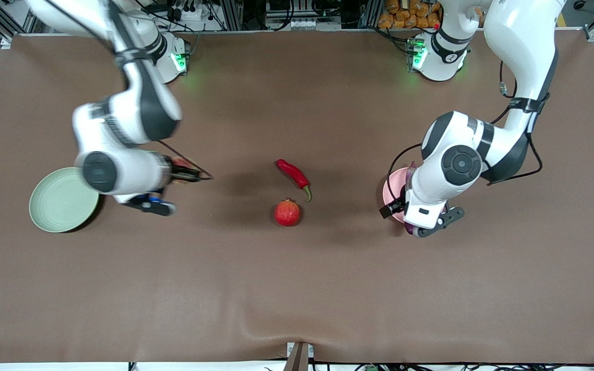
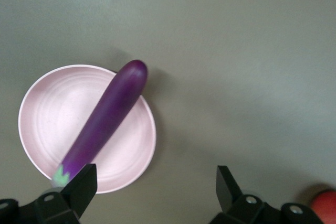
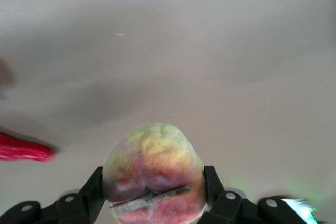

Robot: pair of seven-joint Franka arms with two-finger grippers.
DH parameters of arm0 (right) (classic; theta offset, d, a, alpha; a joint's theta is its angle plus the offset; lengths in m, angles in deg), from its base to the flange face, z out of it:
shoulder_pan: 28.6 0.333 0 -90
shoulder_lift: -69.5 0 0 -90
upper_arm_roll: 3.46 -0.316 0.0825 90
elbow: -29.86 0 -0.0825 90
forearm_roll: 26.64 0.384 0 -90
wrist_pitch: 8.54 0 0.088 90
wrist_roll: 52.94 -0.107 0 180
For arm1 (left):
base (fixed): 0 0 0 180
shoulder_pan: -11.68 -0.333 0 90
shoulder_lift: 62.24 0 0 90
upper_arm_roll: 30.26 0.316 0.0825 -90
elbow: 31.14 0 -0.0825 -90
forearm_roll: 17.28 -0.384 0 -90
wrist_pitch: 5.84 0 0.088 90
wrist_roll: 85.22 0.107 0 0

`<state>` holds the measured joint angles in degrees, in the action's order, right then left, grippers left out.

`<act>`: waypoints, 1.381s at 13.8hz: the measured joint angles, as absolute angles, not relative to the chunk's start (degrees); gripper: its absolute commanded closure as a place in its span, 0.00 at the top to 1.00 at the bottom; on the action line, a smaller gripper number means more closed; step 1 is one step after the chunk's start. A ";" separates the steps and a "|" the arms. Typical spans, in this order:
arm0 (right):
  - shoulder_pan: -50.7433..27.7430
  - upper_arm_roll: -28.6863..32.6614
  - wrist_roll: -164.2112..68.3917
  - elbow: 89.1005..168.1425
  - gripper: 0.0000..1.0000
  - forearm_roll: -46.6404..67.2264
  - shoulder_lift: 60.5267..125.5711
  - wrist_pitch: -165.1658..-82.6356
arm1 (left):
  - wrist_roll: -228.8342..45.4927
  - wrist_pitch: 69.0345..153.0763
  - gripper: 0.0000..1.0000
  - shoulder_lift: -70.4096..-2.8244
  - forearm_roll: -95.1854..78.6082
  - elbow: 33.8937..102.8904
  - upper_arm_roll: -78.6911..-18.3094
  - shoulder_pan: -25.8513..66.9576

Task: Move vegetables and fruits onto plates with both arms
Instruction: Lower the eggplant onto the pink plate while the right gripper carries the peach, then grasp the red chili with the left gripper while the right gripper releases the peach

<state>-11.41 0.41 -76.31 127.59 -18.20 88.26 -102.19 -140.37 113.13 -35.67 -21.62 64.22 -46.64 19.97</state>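
Currently, taking the front view from across the table (image 1: pixel 297 299), facing both arms:

- Green plate (image 1: pixel 62 200) sits in the middle band of the frame, nothing on it.
- Right gripper (image 3: pixel 152 182) hangs over bare table just beside that plate, pinching the peach (image 3: pixel 152 166) across its widest part. Peach is round and probably smooth-skinned, so it may roll if dropped. Judgement: lower it close to the plate floor before letting go.
- Red chili (image 1: pixel 293 175) lies in the centre of the frame. The red pomegranate (image 1: pixel 287 213) is just below it, nearer the camera; the two are close but apart. Neither is on a plate yet.
  - Chili: light, curved, tapering. Grip across the thick upper body, not the stem.
  - Pomegranate: firm and round, probably heavier. Grip across the middle with a wide opening.
- Pink plate (image 2: pixel 52 114) is largely hidden under the left arm in the front view. The left wrist view shows the eggplant (image 2: pixel 107 119) lying slantwise on it, rounded tip overhanging the rim.
- Left gripper (image 2: pixel 155 182) hovers over the plate, fingers spread wide and holding nothing. One finger is near the eggplant's cap end.
- Eggplant looks glossy and long, and could slide or pivot off the rim if nudged.
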 measured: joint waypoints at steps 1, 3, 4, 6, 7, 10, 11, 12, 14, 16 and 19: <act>-14.74 0.49 -71.80 130.47 0.00 -20.70 86.57 -102.25 | -142.80 112.17 1.00 -35.67 -21.41 63.52 -46.73 20.80; -20.79 0.67 -63.65 134.49 0.00 -25.21 84.97 -102.90 | -149.94 110.78 1.00 -35.46 -20.20 63.42 -46.85 24.36; -23.83 0.72 -59.72 136.27 0.00 -26.41 84.85 -104.61 | -154.90 110.52 1.00 -34.92 -19.85 63.46 -46.94 27.19; -30.05 0.77 -49.91 139.90 0.00 -28.51 84.96 -110.59 | -163.91 110.51 1.00 -33.14 -19.77 63.41 -47.08 33.06; -34.25 0.81 -43.25 141.41 0.00 -29.21 85.18 -114.18 | -168.60 110.56 1.00 -32.03 -19.74 63.18 -47.10 36.02; -44.85 0.89 -29.69 142.46 0.00 -32.40 87.77 -121.92 | -179.70 111.01 1.00 -27.96 -19.72 61.42 -47.09 42.62; -46.26 0.86 -28.87 142.39 0.07 -33.67 88.82 -123.36 | -182.77 111.47 1.00 -26.16 -19.72 59.87 -47.05 44.56; -46.76 0.80 -28.81 142.09 0.20 -34.19 89.79 -123.92 | -185.79 112.09 1.00 -24.21 -19.73 57.84 -46.94 46.36; -46.78 0.42 -28.76 140.98 0.39 -34.76 91.48 -124.44 | -191.31 117.20 1.00 -20.68 -19.81 54.94 -45.85 49.78; -46.83 0.24 -27.06 139.02 0.42 -34.94 92.95 -124.55 | -194.65 122.64 1.00 -18.60 -20.07 54.04 -42.83 53.63; -48.52 0.28 -23.37 135.81 1.00 -34.98 95.86 -124.56 | -195.54 123.42 1.00 -18.09 -20.59 53.94 -41.30 55.15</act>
